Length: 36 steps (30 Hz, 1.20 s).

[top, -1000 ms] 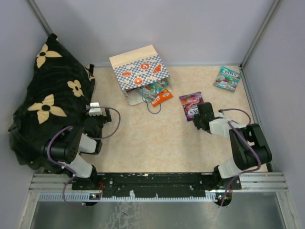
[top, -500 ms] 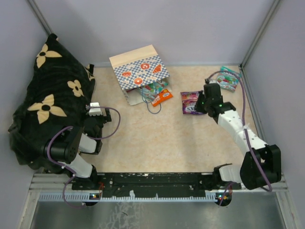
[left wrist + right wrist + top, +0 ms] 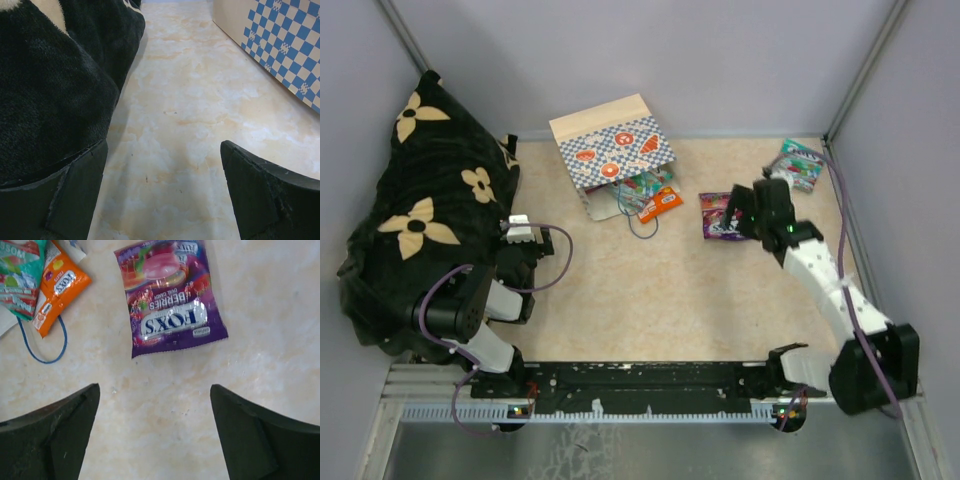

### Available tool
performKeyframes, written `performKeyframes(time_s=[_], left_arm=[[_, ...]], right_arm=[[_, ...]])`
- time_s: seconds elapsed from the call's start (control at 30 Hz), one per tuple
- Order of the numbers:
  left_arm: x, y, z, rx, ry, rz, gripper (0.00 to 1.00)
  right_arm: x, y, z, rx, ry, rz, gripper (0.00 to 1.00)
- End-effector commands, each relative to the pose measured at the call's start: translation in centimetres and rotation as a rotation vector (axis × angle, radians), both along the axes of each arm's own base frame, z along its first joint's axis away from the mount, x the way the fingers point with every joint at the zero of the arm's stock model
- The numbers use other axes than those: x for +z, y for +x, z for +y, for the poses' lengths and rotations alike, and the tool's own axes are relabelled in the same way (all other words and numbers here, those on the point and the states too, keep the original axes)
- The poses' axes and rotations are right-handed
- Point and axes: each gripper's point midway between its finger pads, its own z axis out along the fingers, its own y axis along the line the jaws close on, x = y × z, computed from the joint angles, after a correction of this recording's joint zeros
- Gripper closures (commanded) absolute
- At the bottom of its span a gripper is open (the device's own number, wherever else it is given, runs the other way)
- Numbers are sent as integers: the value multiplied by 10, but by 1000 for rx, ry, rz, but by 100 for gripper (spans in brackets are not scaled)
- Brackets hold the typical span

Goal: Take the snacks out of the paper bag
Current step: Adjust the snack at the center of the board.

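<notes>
Claws both open; purple pouch out on the worktop, to the right of the bag.

Left claw (image 3: 164, 147) sits low, near-left of the bag (image 3: 610, 150) and against the black cloth (image 3: 420, 200), jaws spread on nothing, probably parked out of the way. Right claw (image 3: 154, 395) hovers with jaws wide and empty just short of the purple pouch (image 3: 170, 305), which lies flat and free of the fingers. That looks a fair drop spot, since a teal pouch (image 3: 796, 163) lies farther right of the bag. The bag lies on its side, mouth toward the arms, which suits drawing pouches out. An orange pouch (image 3: 60, 287) and a green-red pouch (image 3: 20, 270) spill from the mouth by the blue cord handle (image 3: 45, 347); whether more are inside is hidden. The worktop (image 3: 650, 290) is flat, mottled beige, with plain grey walls (image 3: 720, 60) behind and to either side of the bag.
</notes>
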Motion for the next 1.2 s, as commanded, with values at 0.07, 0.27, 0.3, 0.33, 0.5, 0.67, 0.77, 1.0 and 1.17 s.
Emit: performKeyframes(time_s=[0.07, 0.27, 0.3, 0.33, 0.5, 0.67, 0.77, 1.0, 1.17], left_arm=[[7, 4, -1, -5, -15, -29, 0], [7, 4, -1, -6, -15, -29, 0], [7, 5, -1, -4, -16, -30, 0], [7, 4, -1, -5, -14, -29, 0], [7, 4, -1, -6, -15, -30, 0], [7, 4, -1, -5, -14, -29, 0], [7, 4, -1, -6, -14, -29, 0], [7, 4, -1, -6, -14, -29, 0], [7, 4, -1, -5, -15, -29, 0]], right_arm=[[-28, -25, 5, -479, 655, -223, 13], [-59, -24, -1, -691, 993, -301, 21], [-61, -21, -1, -714, 1034, -303, 22], [-69, -18, 1, -742, 1065, -286, 24], [-92, -2, 7, -852, 1188, -218, 34], [-120, 10, 5, -961, 1200, -173, 41], [-132, 18, 7, -990, 1184, -149, 44], [-161, 39, 24, -843, 987, -48, 100], [-126, 22, 17, -607, 732, -64, 100]])
